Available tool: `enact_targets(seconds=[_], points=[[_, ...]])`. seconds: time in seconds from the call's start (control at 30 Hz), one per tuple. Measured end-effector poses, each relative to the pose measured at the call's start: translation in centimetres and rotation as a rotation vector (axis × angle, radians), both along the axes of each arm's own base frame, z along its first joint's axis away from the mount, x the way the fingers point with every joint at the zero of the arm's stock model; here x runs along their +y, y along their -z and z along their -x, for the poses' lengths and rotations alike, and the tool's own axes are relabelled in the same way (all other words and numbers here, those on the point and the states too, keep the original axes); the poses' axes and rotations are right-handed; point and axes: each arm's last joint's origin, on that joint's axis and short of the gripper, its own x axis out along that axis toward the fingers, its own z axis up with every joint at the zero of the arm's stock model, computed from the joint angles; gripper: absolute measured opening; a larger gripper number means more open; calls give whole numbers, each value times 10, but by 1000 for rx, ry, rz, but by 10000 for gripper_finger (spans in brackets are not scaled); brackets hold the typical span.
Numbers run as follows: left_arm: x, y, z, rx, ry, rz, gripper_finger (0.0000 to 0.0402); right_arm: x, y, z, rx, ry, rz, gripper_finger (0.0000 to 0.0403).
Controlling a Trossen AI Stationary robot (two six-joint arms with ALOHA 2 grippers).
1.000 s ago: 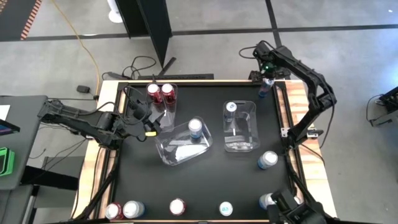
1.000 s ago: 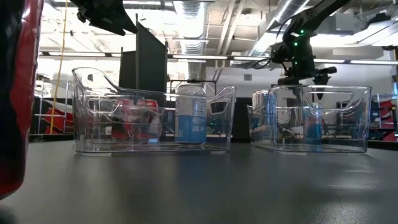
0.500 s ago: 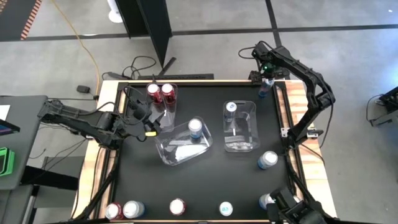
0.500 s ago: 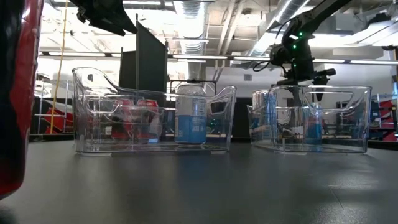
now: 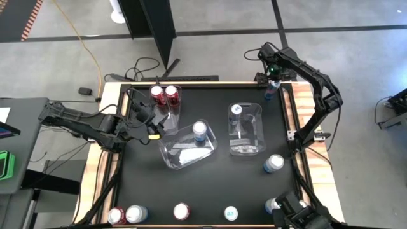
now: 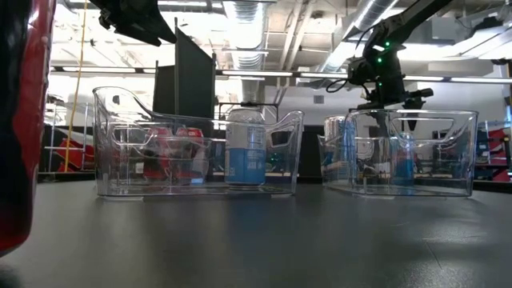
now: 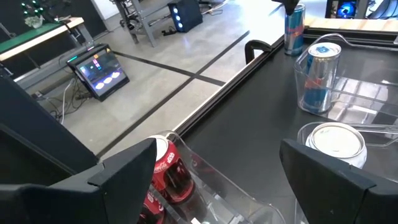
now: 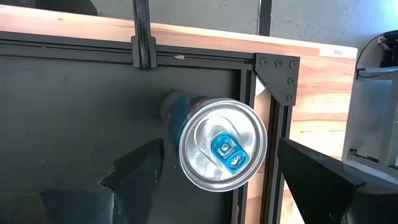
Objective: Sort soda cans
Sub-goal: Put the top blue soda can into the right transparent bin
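At the desk's [image 5: 210, 191] far right corner, your right gripper [image 8: 214, 171] hangs spread over the dark blue can [image 8: 222, 152], ready to pinch it.

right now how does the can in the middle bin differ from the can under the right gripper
The can in the middle bin is silver-white with light blue and stands inside a clear bin. The can under the right gripper is a slimmer dark blue can, standing loose at the table's far right corner. Both stand upright with silver tops.
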Motion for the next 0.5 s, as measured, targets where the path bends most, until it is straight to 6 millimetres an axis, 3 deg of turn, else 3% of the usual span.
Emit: enact_targets(seconds=[0.5], points=[[-1, 2, -4, 15, 4, -10, 335, -1, 0, 0, -4, 0, 6, 333]])
